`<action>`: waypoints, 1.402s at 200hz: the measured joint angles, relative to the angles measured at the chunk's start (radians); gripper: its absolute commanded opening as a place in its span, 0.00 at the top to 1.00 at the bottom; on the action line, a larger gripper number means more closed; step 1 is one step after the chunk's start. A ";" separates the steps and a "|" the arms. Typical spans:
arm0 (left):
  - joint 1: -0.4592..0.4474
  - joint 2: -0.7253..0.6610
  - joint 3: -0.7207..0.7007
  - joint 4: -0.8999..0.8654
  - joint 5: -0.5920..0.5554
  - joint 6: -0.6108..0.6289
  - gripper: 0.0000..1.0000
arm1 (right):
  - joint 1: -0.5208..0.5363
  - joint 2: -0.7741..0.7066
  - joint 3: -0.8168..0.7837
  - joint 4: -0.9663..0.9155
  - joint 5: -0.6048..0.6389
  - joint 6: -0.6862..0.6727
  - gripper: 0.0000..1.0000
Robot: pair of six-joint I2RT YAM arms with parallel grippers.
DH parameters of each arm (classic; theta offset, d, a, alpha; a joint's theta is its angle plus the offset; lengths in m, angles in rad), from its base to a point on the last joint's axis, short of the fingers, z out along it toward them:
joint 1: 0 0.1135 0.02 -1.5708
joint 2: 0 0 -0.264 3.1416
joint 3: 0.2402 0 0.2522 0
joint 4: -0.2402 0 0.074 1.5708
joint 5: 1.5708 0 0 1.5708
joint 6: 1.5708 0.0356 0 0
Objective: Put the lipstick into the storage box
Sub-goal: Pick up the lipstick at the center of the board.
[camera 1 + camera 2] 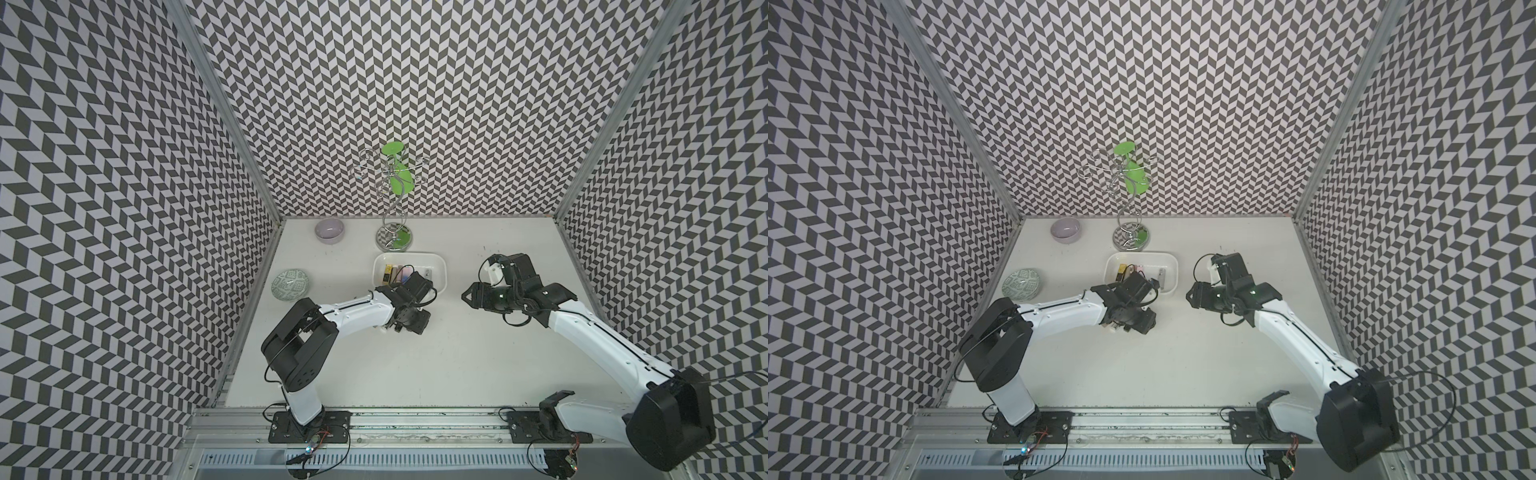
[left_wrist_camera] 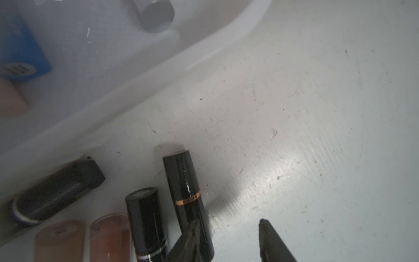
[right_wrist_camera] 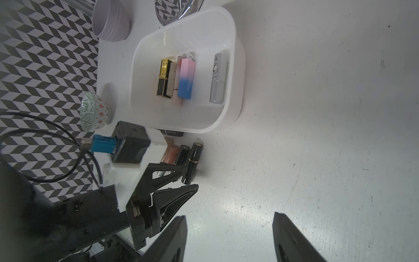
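Observation:
The white storage box (image 1: 440, 266) (image 3: 235, 45) sits mid-table and holds a gold-and-black lipstick (image 3: 163, 77), a pink-and-blue one (image 3: 186, 79) and a silver one (image 3: 218, 79). Several tubes lie on the table against its near wall, hidden under the left wrist in both top views. My left gripper (image 2: 226, 223) (image 3: 190, 179) stands astride the base of the outermost one, a black lipstick (image 2: 188, 199) (image 3: 194, 158) with a gold band. One finger (image 2: 188, 240) touches it; a gap shows before the other, so it is open. My right gripper (image 3: 229, 217) (image 1: 467, 296) hangs open and empty right of the box.
A lilac bowl (image 1: 329, 230) and a chrome jewellery stand (image 1: 392, 239) stand behind the box. A green-patterned bowl (image 1: 289, 284) lies at the left wall. Beside the held-over lipstick lie another black tube (image 2: 145, 217) and two peach gloss tubes (image 2: 108, 238).

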 measured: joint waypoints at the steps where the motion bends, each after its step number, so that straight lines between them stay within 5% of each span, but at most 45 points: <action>1: 0.000 0.000 0.002 0.000 0.000 0.000 0.54 | 0.000 0.000 0.000 0.000 0.000 -0.001 0.35; 150: 0.000 0.138 0.116 -0.071 -0.135 0.015 0.54 | -0.098 0.004 -0.032 -0.001 -0.097 -0.061 0.35; 213: 0.000 0.158 0.138 -0.074 -0.157 0.031 0.82 | -0.106 0.000 -0.042 -0.001 -0.105 -0.063 0.35; 280: 0.003 0.162 0.168 -0.114 -0.126 0.029 0.84 | -0.110 -0.008 -0.032 -0.001 -0.142 -0.072 0.35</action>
